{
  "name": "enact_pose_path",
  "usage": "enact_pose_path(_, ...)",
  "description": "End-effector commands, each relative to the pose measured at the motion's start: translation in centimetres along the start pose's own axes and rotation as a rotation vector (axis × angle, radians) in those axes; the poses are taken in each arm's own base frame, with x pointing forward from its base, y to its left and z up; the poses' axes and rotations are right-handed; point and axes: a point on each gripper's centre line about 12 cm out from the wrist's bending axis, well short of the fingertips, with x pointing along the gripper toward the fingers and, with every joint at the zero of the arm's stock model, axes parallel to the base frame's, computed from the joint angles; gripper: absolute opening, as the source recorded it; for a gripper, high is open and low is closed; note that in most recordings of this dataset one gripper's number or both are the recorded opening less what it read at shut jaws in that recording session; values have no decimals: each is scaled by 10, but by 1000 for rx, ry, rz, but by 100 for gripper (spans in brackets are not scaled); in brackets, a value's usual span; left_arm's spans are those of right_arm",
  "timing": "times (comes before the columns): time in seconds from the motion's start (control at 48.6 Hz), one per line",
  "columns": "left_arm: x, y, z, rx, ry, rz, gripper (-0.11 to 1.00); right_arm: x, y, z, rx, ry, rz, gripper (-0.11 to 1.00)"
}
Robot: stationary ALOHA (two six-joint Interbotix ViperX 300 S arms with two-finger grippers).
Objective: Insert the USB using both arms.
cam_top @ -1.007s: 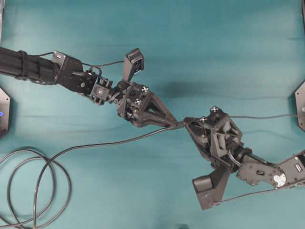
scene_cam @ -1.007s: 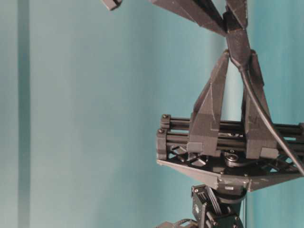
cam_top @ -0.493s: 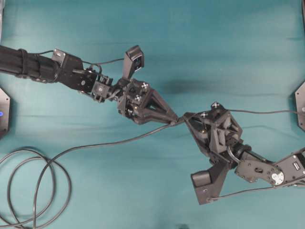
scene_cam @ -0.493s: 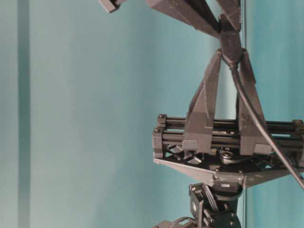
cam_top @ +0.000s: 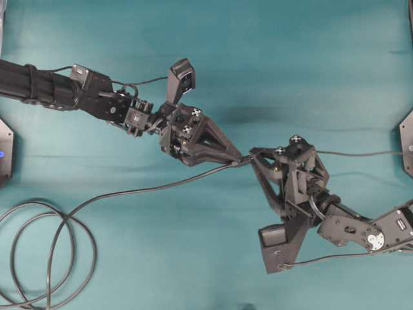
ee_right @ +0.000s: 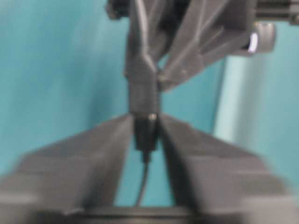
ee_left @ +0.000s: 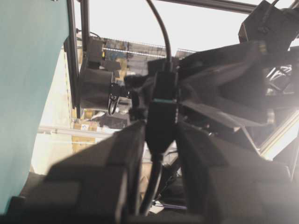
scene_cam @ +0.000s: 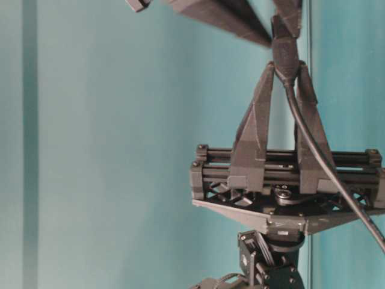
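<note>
Overhead first: the two hands meet tip to tip above the green counter (cam_top: 310, 64). The left hand (cam_top: 237, 157) is clamped on the thick looped cable (cam_top: 129, 192) at its end, and the right hand (cam_top: 253, 159) is at the USB (cam_top: 246, 160) between them. At table level the left hand's fingers pinch the dark socket (scene_cam: 285, 54), with the other hand a blur above it. The left wrist view shows plug and socket butted in line with no silver visible, so it looks seated. In the right wrist view, fingers (ee_right: 93, 154) flank the plug's collar, but the blur hides whether they grip or stand clear. The plug should be light, stiff and slick on a limp lead. Hold its collar by the flat sides, never by the cable.
</note>
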Motion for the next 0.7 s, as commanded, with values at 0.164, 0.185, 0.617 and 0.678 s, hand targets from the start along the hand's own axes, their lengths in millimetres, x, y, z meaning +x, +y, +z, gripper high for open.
enact_pose_path(0.164,2,-18,4,33,-6,-41,19,-28,-13,14,104,-86,-2,73)
enact_pose_path(0.185,2,-18,4,36,-6,-39,19,-30,-13,13,107,-91,0,72)
enact_pose_path(0.617,-13,-18,-2,317,-101,224,19,-62,-55,-14,457,-74,-105,70)
enact_pose_path(0.678,-12,-19,-3,404,-111,295,19,-67,-62,-18,526,-86,-106,70)
